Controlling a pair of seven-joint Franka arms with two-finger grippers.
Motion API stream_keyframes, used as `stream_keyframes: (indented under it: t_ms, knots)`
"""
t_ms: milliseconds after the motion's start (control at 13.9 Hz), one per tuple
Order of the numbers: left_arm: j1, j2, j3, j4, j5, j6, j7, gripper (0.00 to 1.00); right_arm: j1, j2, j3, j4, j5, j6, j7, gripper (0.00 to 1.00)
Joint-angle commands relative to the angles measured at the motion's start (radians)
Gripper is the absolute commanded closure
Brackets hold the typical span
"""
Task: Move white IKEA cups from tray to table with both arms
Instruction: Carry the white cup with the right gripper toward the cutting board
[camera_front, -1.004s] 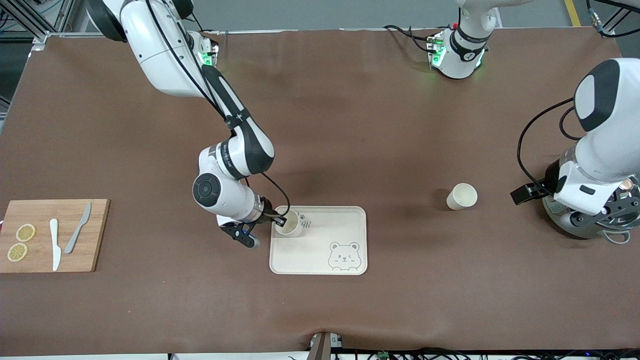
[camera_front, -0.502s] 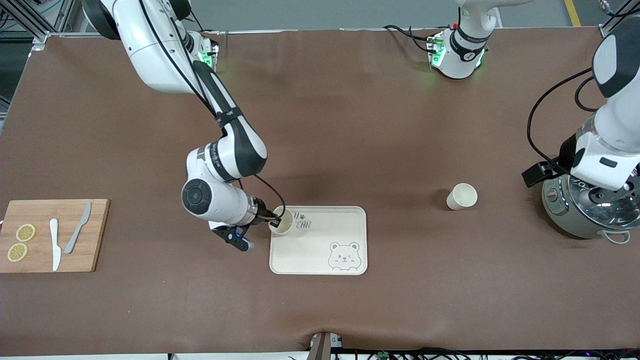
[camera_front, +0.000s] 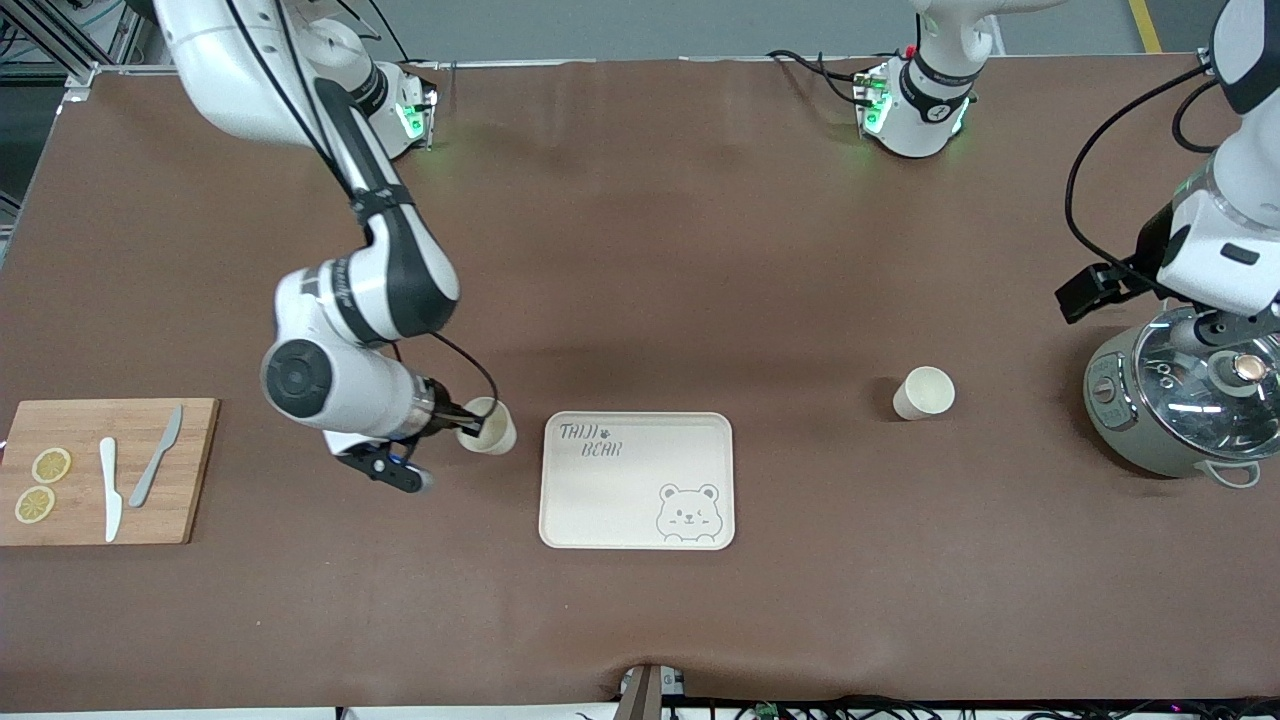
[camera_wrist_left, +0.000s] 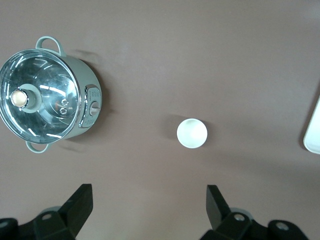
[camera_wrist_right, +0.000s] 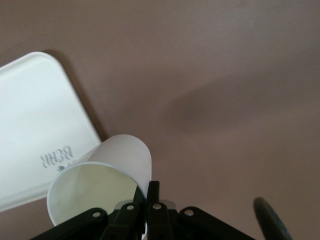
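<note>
R gripper: clamped on rim of a white cup, up over bare table, mid-left of front view, just off tray edge.
Risk 1: grip is on one wall only, cup tilted; may slip or tip on set-down.
Risk 2: release too high, cup rolls.
L gripper: jaws wide, empty, rising above pot, right edge.
2nd cup: upright on table, right of centre.
Tray: empty.

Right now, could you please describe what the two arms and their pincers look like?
Both arms are glossy white with black joint sections and black cables along them; green lights glow at the bases. The right pincer and left pincer are black, with two fingers each.
</note>
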Motion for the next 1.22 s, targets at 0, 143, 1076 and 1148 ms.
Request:
stream_keyframes:
  t_ms: [0, 143, 1076, 1148]
  knots:
    - [0.004, -0.038, -0.010, -0.007, -0.029, -0.037, 0.030, 0.00, -0.128, -0.237, 0.016, -0.269, -0.032, 0.009, -0.240, 1.00]
    - [0.004, -0.065, -0.010, -0.007, -0.048, -0.053, 0.032, 0.00, -0.227, -0.340, 0.016, -0.372, -0.038, 0.005, -0.400, 1.00]
    - [-0.148, -0.199, 0.176, -0.103, -0.178, -0.103, 0.151, 0.00, -0.484, -0.391, 0.016, -0.753, -0.160, 0.314, -0.777, 1.00]
    - [-0.151, -0.203, 0.182, -0.108, -0.178, -0.103, 0.151, 0.00, -0.484, -0.377, 0.016, -0.772, -0.162, 0.353, -0.777, 1.00]
